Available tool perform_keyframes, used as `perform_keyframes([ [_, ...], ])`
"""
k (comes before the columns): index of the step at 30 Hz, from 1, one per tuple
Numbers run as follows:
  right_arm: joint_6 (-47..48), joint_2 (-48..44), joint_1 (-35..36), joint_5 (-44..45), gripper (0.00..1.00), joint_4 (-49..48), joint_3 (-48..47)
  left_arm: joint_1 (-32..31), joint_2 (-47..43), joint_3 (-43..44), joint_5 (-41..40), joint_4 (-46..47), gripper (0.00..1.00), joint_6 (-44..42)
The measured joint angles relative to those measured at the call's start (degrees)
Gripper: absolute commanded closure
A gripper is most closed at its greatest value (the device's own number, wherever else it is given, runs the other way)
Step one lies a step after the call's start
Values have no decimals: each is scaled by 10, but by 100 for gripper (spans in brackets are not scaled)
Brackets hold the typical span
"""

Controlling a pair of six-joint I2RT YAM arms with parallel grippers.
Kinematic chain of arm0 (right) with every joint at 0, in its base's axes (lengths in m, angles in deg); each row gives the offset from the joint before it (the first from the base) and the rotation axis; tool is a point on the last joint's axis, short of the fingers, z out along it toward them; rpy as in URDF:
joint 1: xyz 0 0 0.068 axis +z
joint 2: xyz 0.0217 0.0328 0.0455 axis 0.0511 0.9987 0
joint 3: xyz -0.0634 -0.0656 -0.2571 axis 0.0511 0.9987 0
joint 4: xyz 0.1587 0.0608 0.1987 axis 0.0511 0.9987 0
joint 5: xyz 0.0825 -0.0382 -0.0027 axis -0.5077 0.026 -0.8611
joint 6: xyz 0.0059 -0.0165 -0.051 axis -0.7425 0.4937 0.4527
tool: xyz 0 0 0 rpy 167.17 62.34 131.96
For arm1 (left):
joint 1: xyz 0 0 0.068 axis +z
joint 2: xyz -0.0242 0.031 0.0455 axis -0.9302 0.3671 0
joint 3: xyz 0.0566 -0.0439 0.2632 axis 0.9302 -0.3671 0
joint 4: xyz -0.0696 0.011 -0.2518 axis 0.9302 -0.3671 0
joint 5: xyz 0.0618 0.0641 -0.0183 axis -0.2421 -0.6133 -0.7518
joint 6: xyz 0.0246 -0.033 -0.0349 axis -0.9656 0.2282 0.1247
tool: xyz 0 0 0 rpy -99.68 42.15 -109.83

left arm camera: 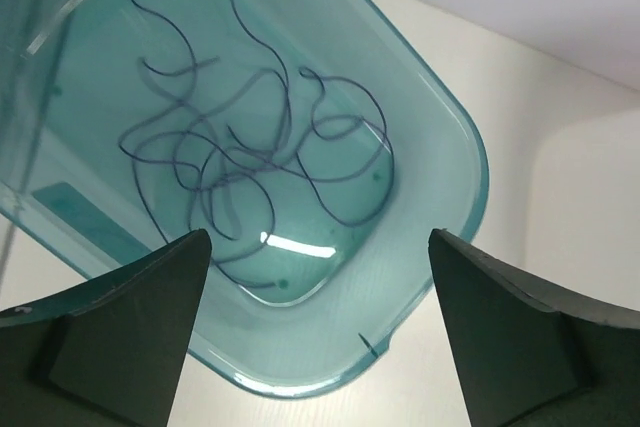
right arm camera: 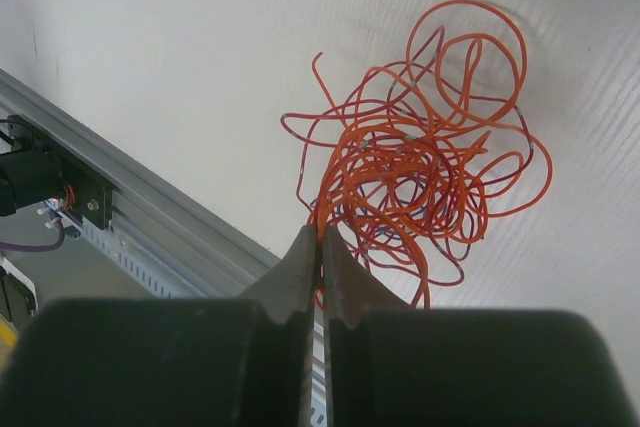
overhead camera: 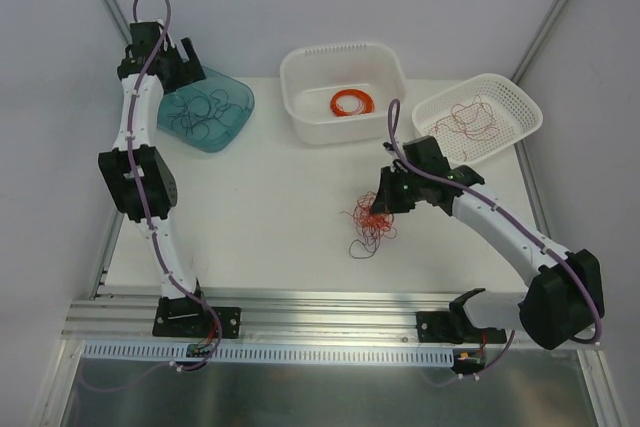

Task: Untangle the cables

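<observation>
Far left: left pincer hangs over teal tub, jaws spread wide, nothing btwn them. Dark strands lie loose on the tub floor. Looks like the sorting spot for dark ones, so the pincer is prob. there for a drop.

Centre back: white tub w/ orange ring coil, not part of the job.

Centre front on desk: cable tangle, orange + dark red loops, mostly knotted. Right pincer is clamped tight on one orange strand at the tangle's near edge, likely to tease it free.

Far right: mesh basket holds reddish strands.

Hard to tell: which loop the pinched strand belongs to, whether any black wire sits in the knot, and the strand count in the basket (too fine). Teal tub's far end is cut off in left wrist view.
</observation>
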Motion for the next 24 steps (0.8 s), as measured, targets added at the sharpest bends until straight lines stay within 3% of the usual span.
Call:
perform_keyframes([
  [9,-5,16,4,1,99,-16,-26,-36,-165,-218,101,7,10,14],
  [15,-52,19,4,3,99,-62,-28,-186,-310,-409,145,40,12,1],
  [24,-143,19,4,0,99,-135,-28,-366,-409,-676,172,139,17,-11],
])
